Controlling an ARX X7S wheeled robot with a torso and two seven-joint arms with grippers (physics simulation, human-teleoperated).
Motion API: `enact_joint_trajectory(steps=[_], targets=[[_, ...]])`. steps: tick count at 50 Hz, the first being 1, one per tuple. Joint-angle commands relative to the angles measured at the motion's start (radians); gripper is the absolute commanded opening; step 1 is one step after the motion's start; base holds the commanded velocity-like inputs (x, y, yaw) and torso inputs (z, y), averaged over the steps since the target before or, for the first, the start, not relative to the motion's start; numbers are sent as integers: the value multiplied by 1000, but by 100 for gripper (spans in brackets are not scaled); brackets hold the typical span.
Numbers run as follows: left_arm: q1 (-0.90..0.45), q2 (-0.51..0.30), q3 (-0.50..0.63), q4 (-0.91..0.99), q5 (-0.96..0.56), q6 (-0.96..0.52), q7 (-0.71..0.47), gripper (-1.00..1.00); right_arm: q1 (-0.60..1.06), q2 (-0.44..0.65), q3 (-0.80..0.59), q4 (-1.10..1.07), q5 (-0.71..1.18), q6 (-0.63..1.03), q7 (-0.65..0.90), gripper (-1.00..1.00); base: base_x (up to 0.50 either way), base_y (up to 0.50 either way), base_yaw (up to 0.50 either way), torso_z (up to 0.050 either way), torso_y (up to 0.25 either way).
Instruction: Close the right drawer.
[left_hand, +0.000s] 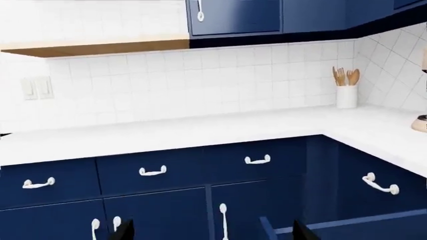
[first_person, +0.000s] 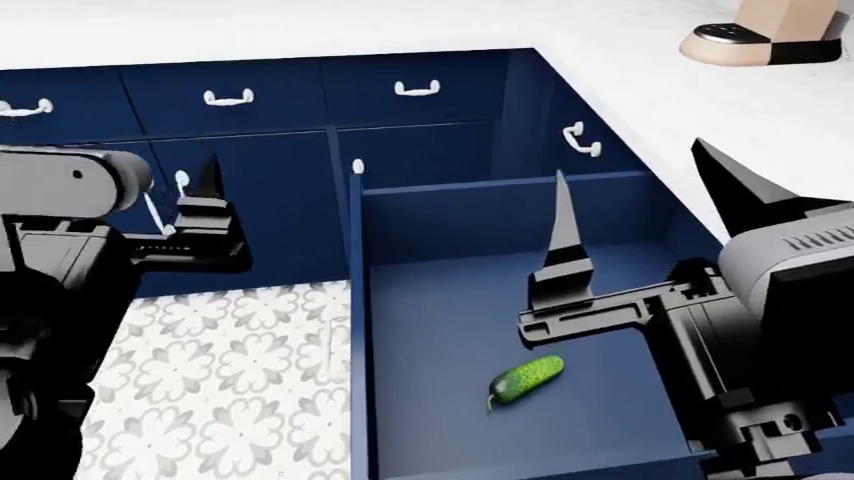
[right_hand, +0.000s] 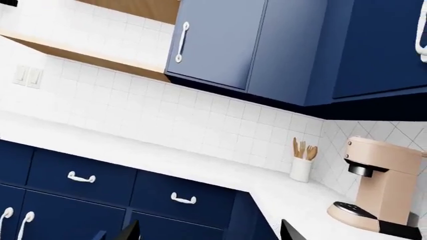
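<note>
1. The right drawer (first_person: 507, 300) stands pulled far out to the left, below the corner of the white counter (first_person: 694, 110). Its front panel and handle are at its left edge in the head view.
2. It looks rigid and boxy, probably gliding on runners; I'd judge a steady push on the front panel enough, with no grasp needed.
3. One cucumber (first_person: 526, 379) lies loose on its floor; light, it may roll when the drawer moves.
4. The right gripper (first_person: 641, 215) hangs over the drawer, fingers spread, holding nothing. The left gripper (first_person: 198, 190), by the cabinet doors, also looks spread and empty.
5. Counted: three small closed drawers along the back row, one coffee machine (right_hand: 380, 182), one utensil holder (left_hand: 346, 90).
</note>
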Motion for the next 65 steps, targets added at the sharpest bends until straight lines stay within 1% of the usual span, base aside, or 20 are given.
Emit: enact_joint_trajectory(steps=[1,11,17,24,33,42,55,65], targets=[[141,52,89,-115,277,67,191,100,27,17,14,-5,36,-12,19,100,0,0,0,0,0],[226,76,159,-223,415,170,298,100,37,27,16,-6,48,-20,26,100,0,0,0,0,0],[278,94,147,-281,437,235,341,100,33,31,15,-3,40,-27,21,100,0,0,0,0,0],[340,105,162,-355,500,315,398,100,46,41,21,-4,57,-34,26,100,0,0,0,0,0],[371,134,184,-482,559,393,462,100,53,46,20,-3,64,-37,31,100,0,0,0,0,0],[375,171,210,-618,590,439,515,100,60,54,23,1,71,-44,30,100,0,0,0,0,0],[400,182,210,-635,567,415,499,100,65,54,17,-3,72,-45,37,100,0,0,0,0,0],[401,211,218,-722,558,428,534,100,66,57,13,-2,68,-48,35,100,0,0,0,0,0]])
